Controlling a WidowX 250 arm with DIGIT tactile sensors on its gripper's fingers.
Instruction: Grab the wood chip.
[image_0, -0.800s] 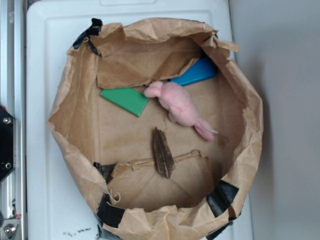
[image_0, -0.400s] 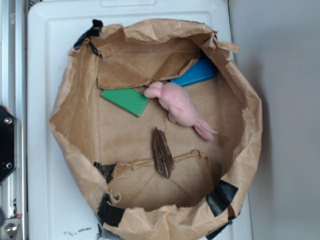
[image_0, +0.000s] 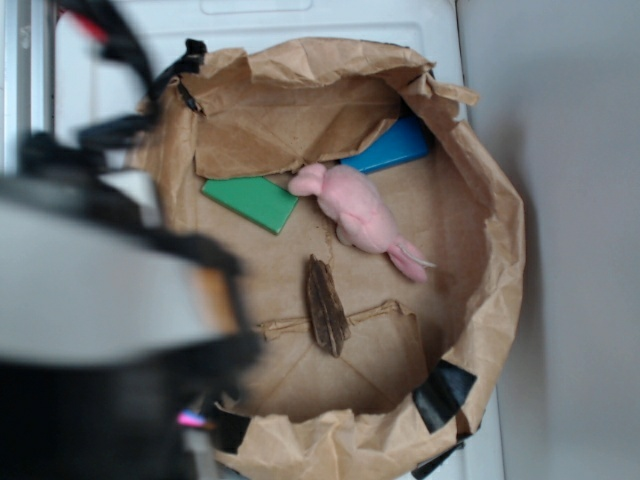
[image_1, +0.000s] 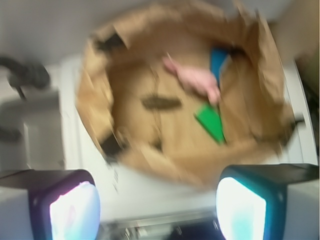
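Well, at the left of the exterior view my arm (image_0: 100, 300) is a big blurred mass of grey and black, covering the bag's (image_0: 500, 215) left rim. Right of it, on the bag floor at lower centre, lies the chip (image_0: 326, 305), untouched, its lower end crossing the creased edge of a paper flap (image_0: 378, 313). Above it to the left sits a green block (image_0: 253, 199), then a pink toy (image_0: 360, 214), then a blue block (image_0: 393, 146) at upper right. From the wrist, my claw (image_1: 157, 205) gapes wide, fingers (image_1: 70, 202) at the bottom corners, short of the bag.
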